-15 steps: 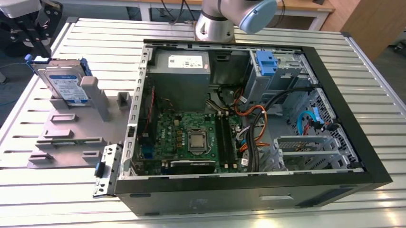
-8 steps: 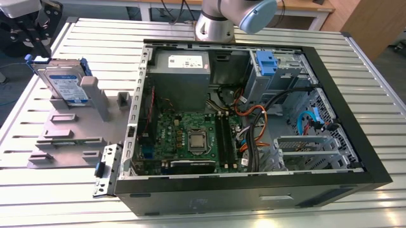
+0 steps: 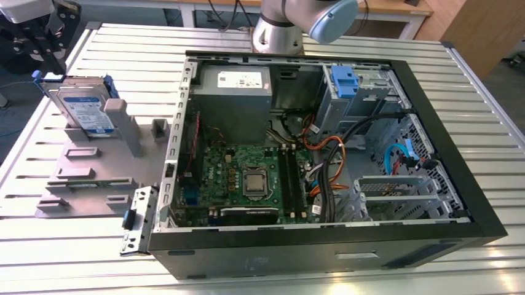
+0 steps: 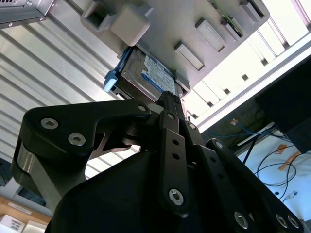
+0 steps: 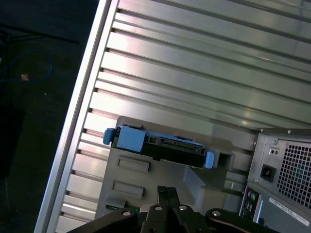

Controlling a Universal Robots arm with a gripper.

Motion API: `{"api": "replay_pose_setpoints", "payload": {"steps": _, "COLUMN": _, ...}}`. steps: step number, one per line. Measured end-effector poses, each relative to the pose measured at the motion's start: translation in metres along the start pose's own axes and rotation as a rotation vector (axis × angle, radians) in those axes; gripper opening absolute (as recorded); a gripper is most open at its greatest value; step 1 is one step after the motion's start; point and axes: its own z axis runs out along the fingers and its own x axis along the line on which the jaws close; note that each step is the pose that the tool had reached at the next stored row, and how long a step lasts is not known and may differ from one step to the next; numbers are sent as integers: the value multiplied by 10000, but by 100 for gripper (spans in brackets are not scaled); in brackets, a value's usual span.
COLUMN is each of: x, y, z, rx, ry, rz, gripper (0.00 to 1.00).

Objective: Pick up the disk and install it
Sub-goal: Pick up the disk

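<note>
The disk [image 3: 86,110] stands on edge in a grey holder [image 3: 82,178] on the slatted table, at the exterior view's left. It is silver with a white-and-blue label and a blue carrier around it. Both wrist views show it too: its label side in the second wrist view [image 4: 150,73] and its connector edge in the first wrist view [image 5: 160,145]. My gripper [image 3: 53,58] hangs just above the disk's far top corner, apart from it. Its black fingers [image 5: 165,190] look closed together with nothing between them. In the second wrist view the gripper [image 4: 167,97] points toward the disk.
An open computer case [image 3: 328,246] lies to the exterior view's right of the holder. Inside are a motherboard [image 3: 246,178], a grey power supply [image 3: 233,80], loose cables and a drive bay with a blue bracket [image 3: 343,80]. The table edge [image 5: 82,121] runs close beside the holder.
</note>
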Motion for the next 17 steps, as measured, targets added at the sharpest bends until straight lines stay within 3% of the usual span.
{"api": "replay_pose_setpoints", "payload": {"steps": 17, "x": 0, "y": 0, "z": 0, "rx": -1, "ry": 4, "rz": -91, "gripper": 11}}
